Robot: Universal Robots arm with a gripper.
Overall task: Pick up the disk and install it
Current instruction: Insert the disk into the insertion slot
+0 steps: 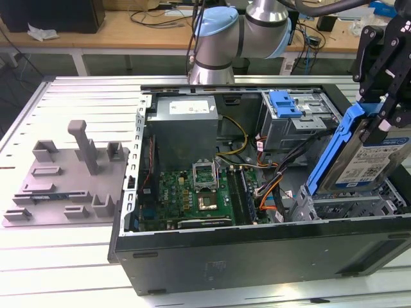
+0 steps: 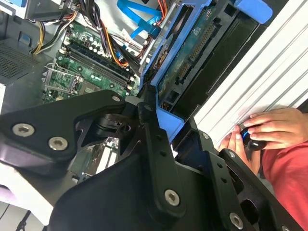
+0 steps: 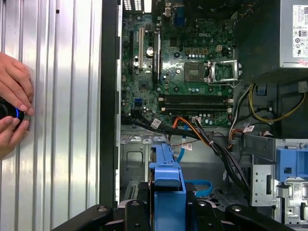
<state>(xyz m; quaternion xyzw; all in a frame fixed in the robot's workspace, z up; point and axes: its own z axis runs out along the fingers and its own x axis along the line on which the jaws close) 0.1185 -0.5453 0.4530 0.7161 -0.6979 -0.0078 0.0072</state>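
1. The black pincer (image 1: 384,112) is clamped on the top end of the disk (image 1: 366,160), a flat silver metal drive in a blue plastic frame.
2. The disk hangs tilted in the air over the grey metal drive cage (image 1: 340,206), at the exterior view's right end of the open black computer case (image 1: 257,256). It is not in its slot yet.
3. Orange and black cables (image 1: 273,186) lie just beside the cage. I think the blue frame could snag on them.
4. Because the disk is tilted, a corner could bump the cage's edge and jam, or the disk could slide in the grip.
5. A person's hands (image 3: 14,79) rest on the ribbed metal bench (image 3: 62,144) beside the case.
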